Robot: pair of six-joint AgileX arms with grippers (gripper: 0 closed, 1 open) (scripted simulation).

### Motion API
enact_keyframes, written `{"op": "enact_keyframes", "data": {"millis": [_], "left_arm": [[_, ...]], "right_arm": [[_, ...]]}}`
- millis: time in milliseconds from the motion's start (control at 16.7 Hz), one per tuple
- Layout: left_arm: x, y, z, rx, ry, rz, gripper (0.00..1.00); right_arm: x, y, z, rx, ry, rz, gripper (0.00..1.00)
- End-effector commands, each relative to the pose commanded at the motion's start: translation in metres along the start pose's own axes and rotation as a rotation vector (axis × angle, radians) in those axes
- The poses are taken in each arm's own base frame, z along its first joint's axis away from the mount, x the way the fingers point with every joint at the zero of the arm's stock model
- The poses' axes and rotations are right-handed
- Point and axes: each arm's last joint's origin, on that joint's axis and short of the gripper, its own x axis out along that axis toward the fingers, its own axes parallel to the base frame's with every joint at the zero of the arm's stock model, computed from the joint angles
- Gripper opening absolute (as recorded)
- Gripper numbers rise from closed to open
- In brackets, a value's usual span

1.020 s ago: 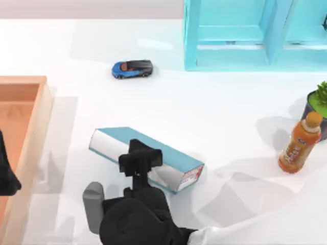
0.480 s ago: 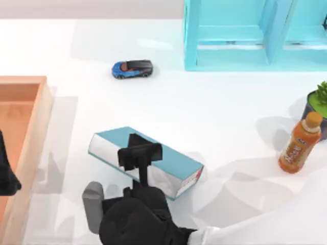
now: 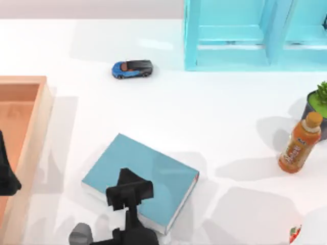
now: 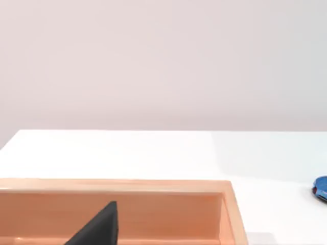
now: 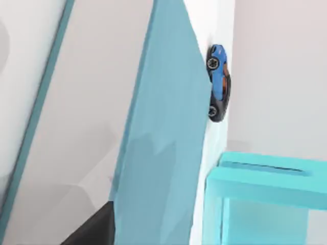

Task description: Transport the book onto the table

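The book (image 3: pixel 153 168) lies with its teal-blue cover facing up on the white table (image 3: pixel 214 117), left of centre and near the front edge. White page edges show along its front left side. My right gripper (image 3: pixel 127 193) is shut on the book at its front left part, with the arm reaching in from the front edge. In the right wrist view the book's cover (image 5: pixel 163 153) runs close past the camera. My left gripper (image 3: pixel 6 176) is parked at the left edge, over the wooden tray (image 3: pixel 30 127).
A blue toy car (image 3: pixel 132 69) stands behind the book, and a turquoise shelf unit (image 3: pixel 255 35) sits at the back right. An orange drink bottle (image 3: pixel 300 143) and a potted plant (image 3: pixel 319 104) stand at the right edge.
The book has turned from standing on its edge to lying cover-up and has come lower and nearer the front. My right arm has drawn back toward the front edge with it.
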Motion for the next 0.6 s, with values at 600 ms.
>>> {"op": "enact_keyframes", "data": {"millis": [600], "left_arm": [[0.0,0.0,0.0,0.0,0.0,0.0,1.0]], "right_arm": [[-0.072,0.02,0.004,-0.03,0.042,-0.029,1.0]]}}
